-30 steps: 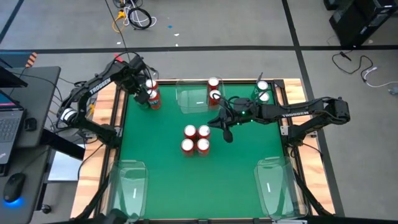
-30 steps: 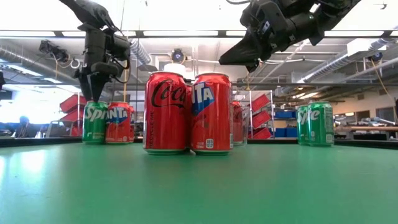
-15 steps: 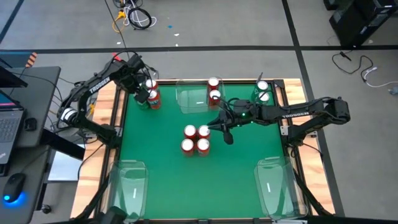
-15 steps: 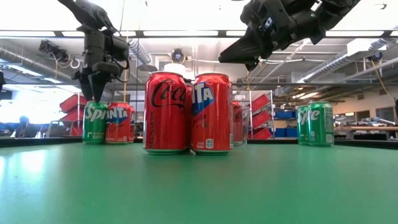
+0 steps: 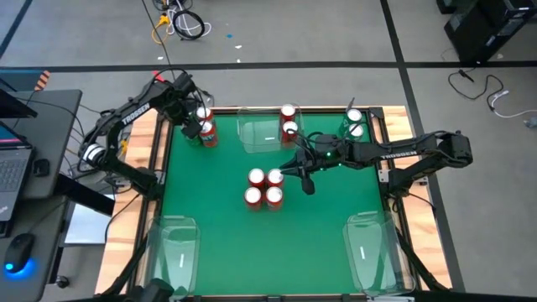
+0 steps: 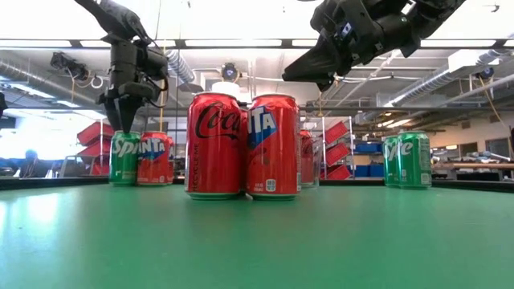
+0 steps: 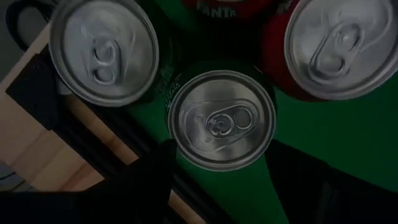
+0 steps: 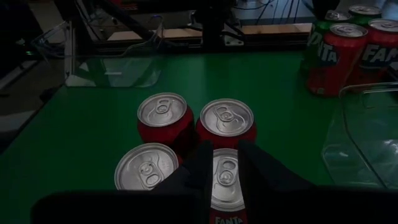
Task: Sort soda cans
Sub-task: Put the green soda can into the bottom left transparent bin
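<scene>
Soda cans sorted only in part: four red cans (image 5: 263,187) clustered upright mid-table, more cans grouped at the far corners and by a clear tray (image 5: 260,132). Right gripper (image 5: 295,172) just beside the red cluster, nearer than the other arm, fingers narrow and empty, nearest red can (image 8: 222,176) straight ahead. Left gripper (image 5: 191,130) at the far left corner, directly above an upright green can (image 7: 221,120), fingers wide astride its top, grip not confirmed.

My two arms are matte black, jointed tubes with white TROSSEN lettering on the forearms. Black cables loop beside my left arm (image 5: 138,113); my right arm (image 5: 403,153) ends in dark, tapered fingers (image 8: 261,171).
</scene>
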Controlling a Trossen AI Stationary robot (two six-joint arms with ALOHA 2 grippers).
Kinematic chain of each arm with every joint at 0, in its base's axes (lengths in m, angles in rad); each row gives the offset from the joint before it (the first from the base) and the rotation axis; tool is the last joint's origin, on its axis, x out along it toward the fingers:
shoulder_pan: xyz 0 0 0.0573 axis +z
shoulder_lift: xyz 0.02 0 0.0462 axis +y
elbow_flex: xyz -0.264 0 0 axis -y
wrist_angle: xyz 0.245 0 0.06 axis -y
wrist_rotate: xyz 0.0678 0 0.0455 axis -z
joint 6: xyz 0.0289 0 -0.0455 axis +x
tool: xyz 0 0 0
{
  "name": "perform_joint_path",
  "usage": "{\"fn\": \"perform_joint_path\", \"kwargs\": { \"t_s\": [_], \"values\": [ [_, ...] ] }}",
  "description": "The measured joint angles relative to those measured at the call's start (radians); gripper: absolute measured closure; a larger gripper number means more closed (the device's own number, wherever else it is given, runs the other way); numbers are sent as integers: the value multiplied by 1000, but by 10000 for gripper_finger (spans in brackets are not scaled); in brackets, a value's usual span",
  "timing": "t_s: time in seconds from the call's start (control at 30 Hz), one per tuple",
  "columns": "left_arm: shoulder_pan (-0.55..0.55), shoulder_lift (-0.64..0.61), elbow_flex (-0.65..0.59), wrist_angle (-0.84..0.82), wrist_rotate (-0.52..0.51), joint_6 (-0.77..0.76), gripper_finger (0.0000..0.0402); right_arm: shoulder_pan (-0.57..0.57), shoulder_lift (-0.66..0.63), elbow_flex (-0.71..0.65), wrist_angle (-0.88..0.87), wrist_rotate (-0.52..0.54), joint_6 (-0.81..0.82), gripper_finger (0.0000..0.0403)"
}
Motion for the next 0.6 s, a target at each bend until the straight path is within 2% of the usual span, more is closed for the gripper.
{"fn": "perform_joint_path", "kwargs": {
  "t_s": [0.37,0.6],
  "values": [
    [-27,3,-6,-132,4,-15,150,0,0,0,8,0,1,339],
    [-45,3,32,-131,3,-23,156,0,0,0,8,0,1,334]
  ]
}}
